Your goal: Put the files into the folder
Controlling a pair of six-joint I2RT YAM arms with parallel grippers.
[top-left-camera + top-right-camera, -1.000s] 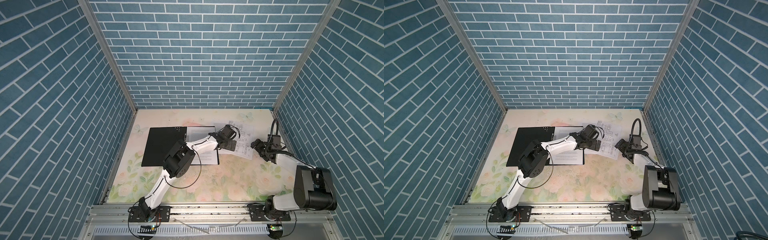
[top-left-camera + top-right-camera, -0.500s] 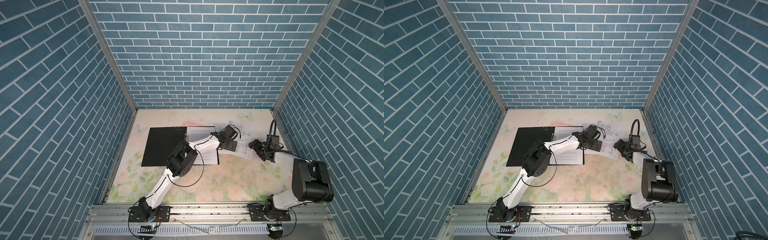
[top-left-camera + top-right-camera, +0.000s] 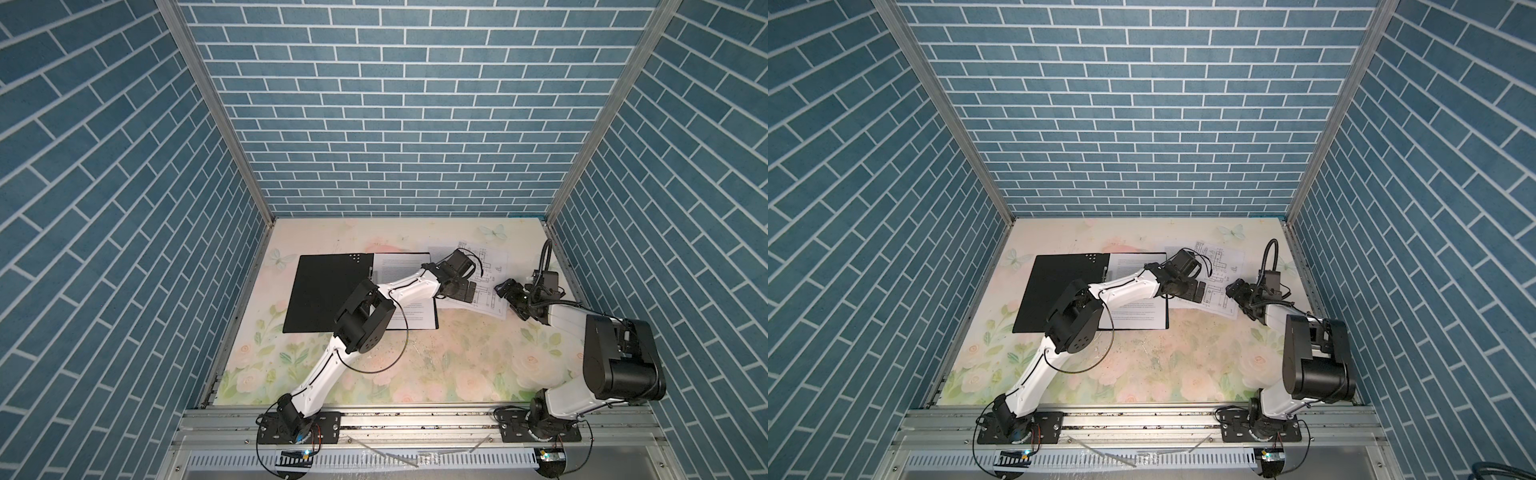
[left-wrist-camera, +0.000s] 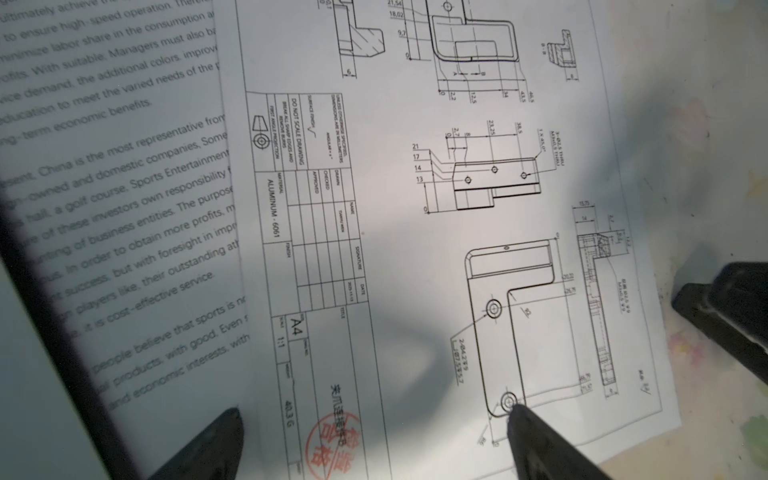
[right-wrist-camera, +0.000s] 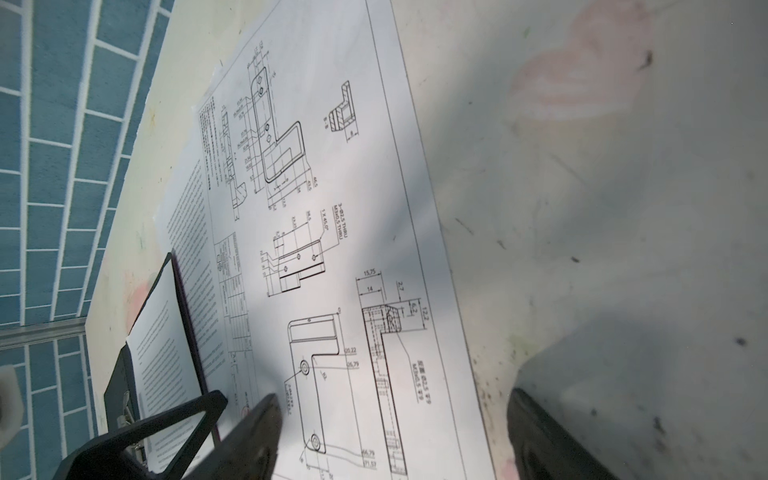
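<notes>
The drawing sheet, likely light, limp, slippery, is lying flat. Left gripper and right gripper fingers are standing released; its free edge is looking graspable.

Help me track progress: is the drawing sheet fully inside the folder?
No, the drawing sheet lies mostly on the table beside the folder.

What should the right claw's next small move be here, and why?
Probably lower the right claw and close it on the drawing sheet edge: its open jaws straddle that edge, one side over paper, one over table, and the sheet lies beside the open folder.
</notes>
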